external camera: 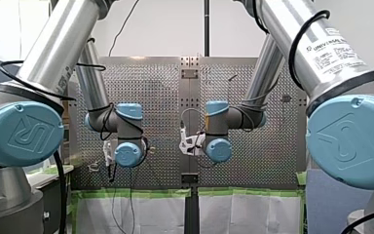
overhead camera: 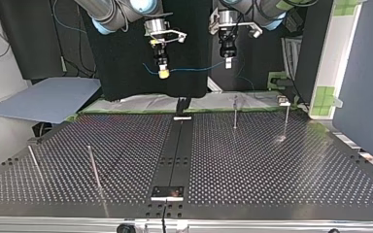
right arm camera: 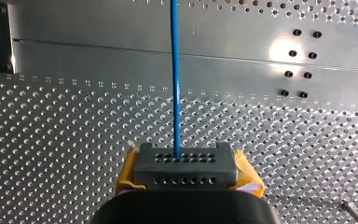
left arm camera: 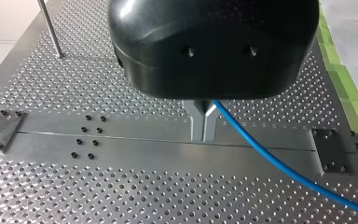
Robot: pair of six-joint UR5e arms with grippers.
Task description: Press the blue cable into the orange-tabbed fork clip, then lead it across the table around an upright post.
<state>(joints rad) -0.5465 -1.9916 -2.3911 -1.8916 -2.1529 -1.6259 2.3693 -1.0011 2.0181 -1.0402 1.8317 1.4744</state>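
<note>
The blue cable (overhead camera: 194, 68) hangs taut in the air between my two grippers, well above the perforated table (overhead camera: 272, 160). In the top view my left gripper (overhead camera: 228, 63) is at the right and my right gripper (overhead camera: 163, 74), with yellow pads, at the left. A short cable end sticks out past the right gripper. In the left wrist view my left gripper (left arm camera: 203, 135) is shut on the blue cable (left arm camera: 270, 161), which runs off sideways. My right gripper (right arm camera: 185, 163) is shut on the blue cable (right arm camera: 175, 70), which leads straight ahead. I see no orange-tabbed clip.
Thin upright posts stand on the table: two (overhead camera: 235, 112) (overhead camera: 286, 119) at the far right of the top view, two (overhead camera: 93, 167) (overhead camera: 35, 162) at the near left. A dark centre rail (overhead camera: 175, 150) splits the table. A blue-grey sheet (overhead camera: 43, 99) lies beyond the far left edge.
</note>
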